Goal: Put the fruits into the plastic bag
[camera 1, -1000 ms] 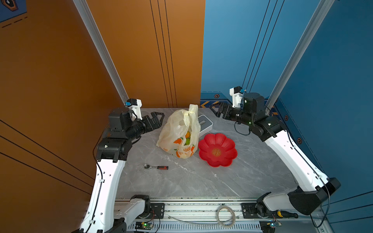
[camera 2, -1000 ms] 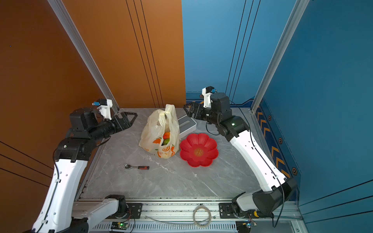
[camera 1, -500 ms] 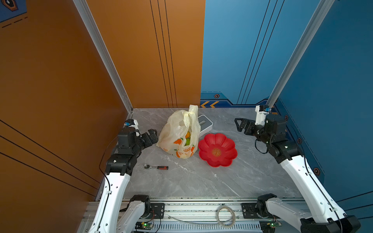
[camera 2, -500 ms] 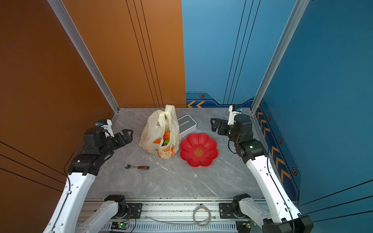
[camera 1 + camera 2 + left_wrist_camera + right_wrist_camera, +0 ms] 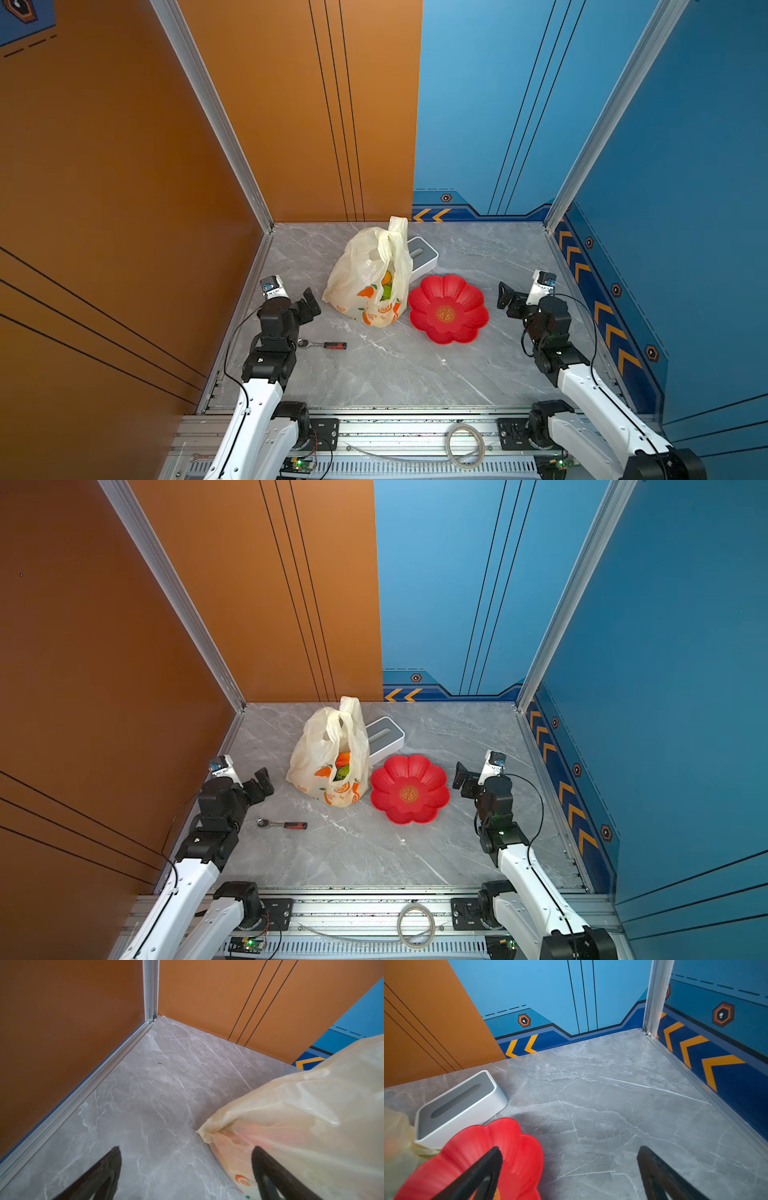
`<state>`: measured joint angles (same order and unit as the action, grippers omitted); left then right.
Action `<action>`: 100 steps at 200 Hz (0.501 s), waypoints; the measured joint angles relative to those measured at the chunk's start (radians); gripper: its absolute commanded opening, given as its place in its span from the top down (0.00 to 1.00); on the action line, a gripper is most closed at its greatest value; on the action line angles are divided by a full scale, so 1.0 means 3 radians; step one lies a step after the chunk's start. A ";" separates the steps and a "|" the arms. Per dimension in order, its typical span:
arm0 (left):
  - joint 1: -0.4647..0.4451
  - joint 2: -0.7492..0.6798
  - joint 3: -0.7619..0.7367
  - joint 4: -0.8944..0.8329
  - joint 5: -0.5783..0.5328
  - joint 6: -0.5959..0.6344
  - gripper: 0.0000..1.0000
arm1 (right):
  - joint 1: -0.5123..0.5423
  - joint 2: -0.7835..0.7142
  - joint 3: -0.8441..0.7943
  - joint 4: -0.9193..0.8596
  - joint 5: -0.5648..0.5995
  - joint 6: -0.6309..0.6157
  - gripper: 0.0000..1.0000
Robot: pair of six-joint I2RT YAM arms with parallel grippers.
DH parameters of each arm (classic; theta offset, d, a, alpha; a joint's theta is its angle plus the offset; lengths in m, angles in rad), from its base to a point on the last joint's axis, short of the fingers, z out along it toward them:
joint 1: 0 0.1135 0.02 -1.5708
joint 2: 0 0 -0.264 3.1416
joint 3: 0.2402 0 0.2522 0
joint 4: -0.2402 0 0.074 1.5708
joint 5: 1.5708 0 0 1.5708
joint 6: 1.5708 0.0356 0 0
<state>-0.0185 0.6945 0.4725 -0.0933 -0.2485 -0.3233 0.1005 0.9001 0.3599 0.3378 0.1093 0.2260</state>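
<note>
The plastic bag (image 5: 365,278) stands on the grey desk (image 5: 395,374), with its handle loops sticking up. The fruits (image 5: 387,291) are inside the bag. Through the gap at its top an orange one and a green one show in both top views. Any other fruits are hidden by the crinkly plastic. A red flower-shaped dish (image 5: 461,295) sits on the desk just to the right of the bag. A white-grey box (image 5: 424,253) with a long slot lies behind the bag on the same side, and the bag hides part of it. A small tool (image 5: 324,344) with a red and black handle lies flat on the desk in front of the bag, toward the left. The left gripper (image 5: 311,305) is near the left side of the bag, and a strip of desk shows between them in a top view. Its two black fingers (image 5: 99,1176) are spread wide apart and nothing is between them. The right gripper (image 5: 509,300) is well to the right of the bag, past the red dish. Its fingers (image 5: 481,1172) are also spread wide, and it holds nothing.
</note>
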 measured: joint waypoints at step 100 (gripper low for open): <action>0.0112 0.0679 -0.0326 0.1237 -0.0235 0.0306 0.02 | -0.0220 0.1090 -0.0327 0.1371 0.0154 -0.0385 0.00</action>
<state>0.0151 0.8982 0.3748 0.2779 -0.3191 -0.2314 0.0345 1.2270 0.2619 0.7490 0.1555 0.1104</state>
